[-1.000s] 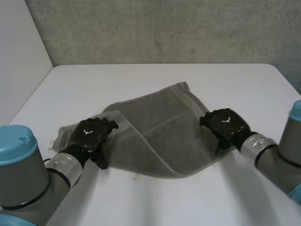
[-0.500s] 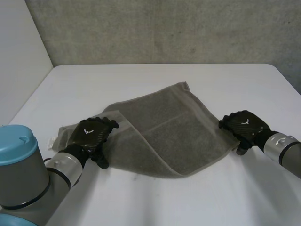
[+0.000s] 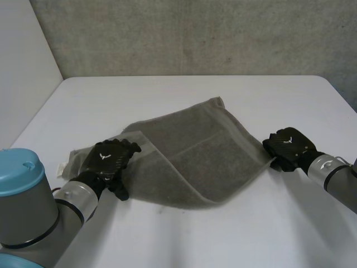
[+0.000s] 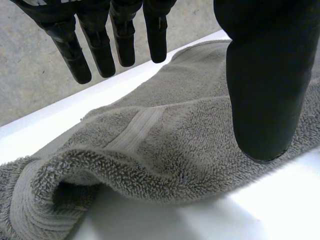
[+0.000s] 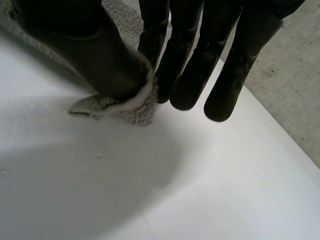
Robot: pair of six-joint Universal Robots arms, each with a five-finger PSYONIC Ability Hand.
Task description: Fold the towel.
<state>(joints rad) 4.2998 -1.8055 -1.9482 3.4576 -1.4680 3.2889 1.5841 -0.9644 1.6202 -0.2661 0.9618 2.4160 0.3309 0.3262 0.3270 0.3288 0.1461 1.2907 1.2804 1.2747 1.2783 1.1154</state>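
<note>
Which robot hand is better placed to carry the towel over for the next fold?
Probably the right. The right robot hand pinches a corner of the towel between thumb and fingers; the left robot hand hovers open above the opposite end, gripping nothing.

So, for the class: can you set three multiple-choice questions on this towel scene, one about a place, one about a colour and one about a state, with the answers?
1. Where on the towel is the right hand?
A) its middle
B) its right corner
C) its far corner

2. What colour is the towel?
A) red
B) blue
C) grey

3. How is the left hand?
A) fingers straight, over the towel
B) curled round a cup
C) flat on bare table

Answers:
1 B: the head view shows it at that corner, and its wrist view shows the corner pinched by the thumb.
2 C: the towel is grey in every view.
3 A: its wrist view shows straight fingers above the towel.
</note>
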